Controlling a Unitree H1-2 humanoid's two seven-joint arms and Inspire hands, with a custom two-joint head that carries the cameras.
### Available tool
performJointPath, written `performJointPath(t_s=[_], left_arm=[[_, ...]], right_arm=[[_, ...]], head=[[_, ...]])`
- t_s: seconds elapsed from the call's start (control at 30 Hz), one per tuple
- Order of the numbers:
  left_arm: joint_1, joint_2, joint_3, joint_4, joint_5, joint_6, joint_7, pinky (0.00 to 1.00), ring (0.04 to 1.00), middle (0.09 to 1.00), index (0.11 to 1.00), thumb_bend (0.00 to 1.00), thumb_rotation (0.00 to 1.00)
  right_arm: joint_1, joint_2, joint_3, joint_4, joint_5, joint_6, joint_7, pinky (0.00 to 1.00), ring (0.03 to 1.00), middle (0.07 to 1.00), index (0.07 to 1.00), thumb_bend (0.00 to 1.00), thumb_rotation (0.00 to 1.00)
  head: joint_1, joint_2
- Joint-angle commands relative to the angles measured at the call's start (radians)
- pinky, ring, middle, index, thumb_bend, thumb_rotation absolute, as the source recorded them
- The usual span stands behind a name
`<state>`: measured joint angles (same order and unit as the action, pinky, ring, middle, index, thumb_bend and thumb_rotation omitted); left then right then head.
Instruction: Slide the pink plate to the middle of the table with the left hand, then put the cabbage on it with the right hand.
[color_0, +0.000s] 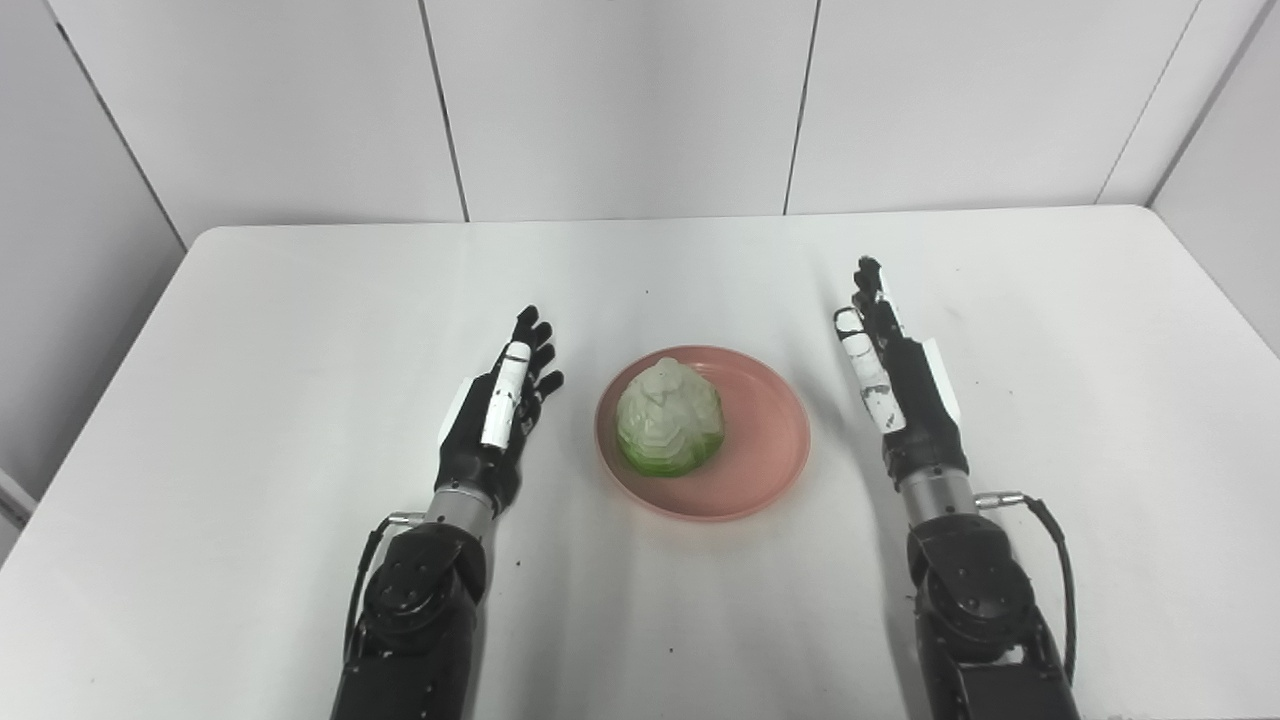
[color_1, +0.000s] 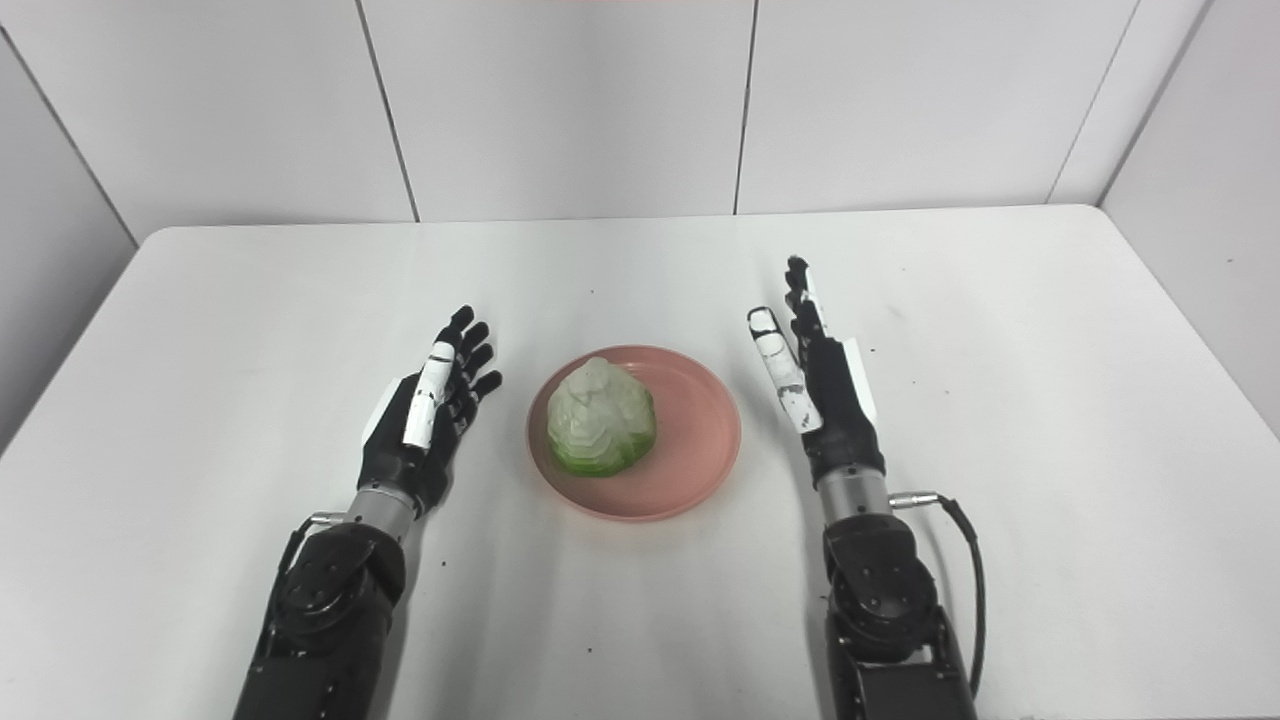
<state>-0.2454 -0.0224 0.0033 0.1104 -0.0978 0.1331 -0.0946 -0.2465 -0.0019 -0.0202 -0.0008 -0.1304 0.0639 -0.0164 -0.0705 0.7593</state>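
A pink plate (color_0: 760, 440) lies near the middle of the white table. A pale green cabbage (color_0: 668, 418) sits on the plate's left half. My left hand (color_0: 505, 400) is open and empty, fingers spread, just left of the plate and apart from it. My right hand (color_0: 890, 375) is open and empty, fingers stretched forward, to the right of the plate with a gap between them. The plate (color_1: 690, 440), cabbage (color_1: 601, 418), left hand (color_1: 430, 405) and right hand (color_1: 815, 385) show the same way in the right eye view.
The white table (color_0: 300, 330) ends at grey wall panels (color_0: 620, 100) at the back. Its left and right edges lie well outside both hands. A black cable (color_0: 1055, 560) loops off my right wrist.
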Motion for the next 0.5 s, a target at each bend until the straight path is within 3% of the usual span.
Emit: performJointPath(t_s=[0.0,0.17,0.47], left_arm=[[-0.018,0.006,-0.002,-0.029,0.006,-0.049,0.001,1.00,1.000,1.000,1.000,0.45,1.00],[-0.023,0.014,0.001,-0.008,0.002,-0.054,-0.006,1.00,1.000,1.000,1.000,0.46,1.00],[-0.027,0.010,0.006,0.002,-0.012,-0.058,-0.010,1.00,1.000,1.000,1.000,0.44,1.00]], right_arm=[[-0.029,0.002,-0.005,-0.008,0.007,-0.008,-0.016,1.00,1.000,1.000,1.000,0.48,1.00],[-0.036,0.016,-0.012,0.011,0.017,0.003,-0.034,0.98,0.988,1.000,1.000,0.35,1.00],[-0.033,0.019,-0.006,0.011,0.011,0.005,-0.050,0.96,0.974,0.989,0.992,0.26,1.00]], head=[[0.000,-0.001],[0.000,-0.011],[0.000,-0.011]])
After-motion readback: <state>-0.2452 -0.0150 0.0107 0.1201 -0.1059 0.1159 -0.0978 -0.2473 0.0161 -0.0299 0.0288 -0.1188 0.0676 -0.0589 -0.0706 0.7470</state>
